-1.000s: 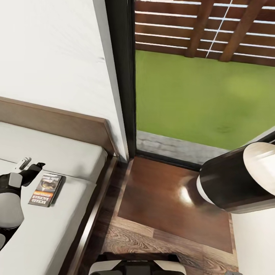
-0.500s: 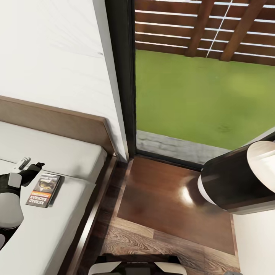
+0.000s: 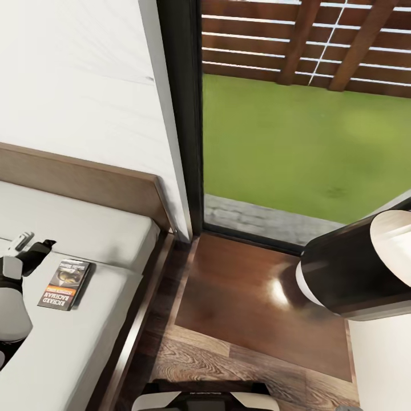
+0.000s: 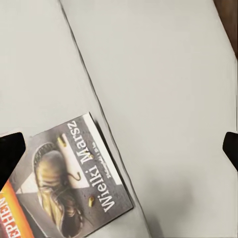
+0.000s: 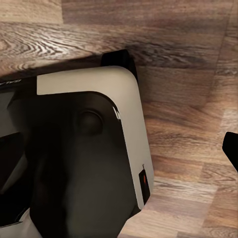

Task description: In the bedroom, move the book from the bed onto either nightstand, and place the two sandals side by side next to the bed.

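Note:
The book [image 3: 64,283] lies flat on the pale grey mattress of the bed [image 3: 91,228], close to its right edge, with its dark cover and orange strip facing up. My left gripper [image 3: 31,245] hovers open just left of the book's far end, not touching it. In the left wrist view the book [image 4: 69,183] lies beside the left fingertip [image 4: 10,156], and bare mattress shows between the fingers. The nightstand [image 3: 245,308] stands between the bed and my right forearm [image 3: 354,268]. My right gripper's fingertip [image 5: 232,148] hangs over the floor. The sandals are out of view.
A tall dark-framed window [image 3: 297,114] showing fence and grass rises behind the nightstand. The headboard [image 3: 85,182] runs along the white wall. My base [image 3: 205,399] sits on the wood-plank floor in front of the nightstand, and the base [image 5: 79,148] also shows in the right wrist view.
My left gripper has drawn back to the left, away from the book's top edge. The book has shifted slightly left on the mattress. The right arm is almost still.

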Tool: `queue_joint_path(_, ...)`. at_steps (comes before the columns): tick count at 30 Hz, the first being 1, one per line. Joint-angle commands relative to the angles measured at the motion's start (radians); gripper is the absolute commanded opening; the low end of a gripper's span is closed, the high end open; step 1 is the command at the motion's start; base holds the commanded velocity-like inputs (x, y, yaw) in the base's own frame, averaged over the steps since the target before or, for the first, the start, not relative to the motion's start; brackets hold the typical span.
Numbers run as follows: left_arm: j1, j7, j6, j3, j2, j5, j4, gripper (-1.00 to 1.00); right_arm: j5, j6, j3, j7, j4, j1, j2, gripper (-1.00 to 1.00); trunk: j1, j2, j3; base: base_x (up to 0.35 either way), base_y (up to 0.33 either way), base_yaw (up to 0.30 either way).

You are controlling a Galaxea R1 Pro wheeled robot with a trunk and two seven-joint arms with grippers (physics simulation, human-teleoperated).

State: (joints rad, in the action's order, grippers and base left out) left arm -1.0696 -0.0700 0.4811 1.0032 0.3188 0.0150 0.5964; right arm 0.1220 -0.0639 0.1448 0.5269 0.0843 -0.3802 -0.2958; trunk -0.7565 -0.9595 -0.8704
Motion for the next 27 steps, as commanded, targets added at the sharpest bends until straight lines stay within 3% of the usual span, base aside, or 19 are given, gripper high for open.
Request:
queue_joint_path(1, -0.001, -0.006, 0.006, 0.005, 0.001, 0.002, 0.017, 1.0, 0.007, -0.001, 0.002, 0.005, -0.002, 0.0, 0.0, 1.0, 0.0, -0.001, -0.001, 0.0, 0.0, 0.0)
queue_joint_path(8, -0.001, -0.005, 0.007, 0.004, 0.003, 0.002, 0.042, 1.0, 0.007, -0.001, 0.002, 0.005, -0.002, 0.0, 0.0, 1.0, 0.0, -0.001, -0.001, 0.0, 0.0, 0.0)
queue_joint_path(27, -0.001, -0.005, 0.006, 0.005, -0.001, 0.002, 0.038, 1.0, 0.007, -0.001, 0.002, 0.005, -0.002, 0.0, 0.0, 1.0, -0.073, -0.134, -0.06, 0.0, 0.0, 0.0)
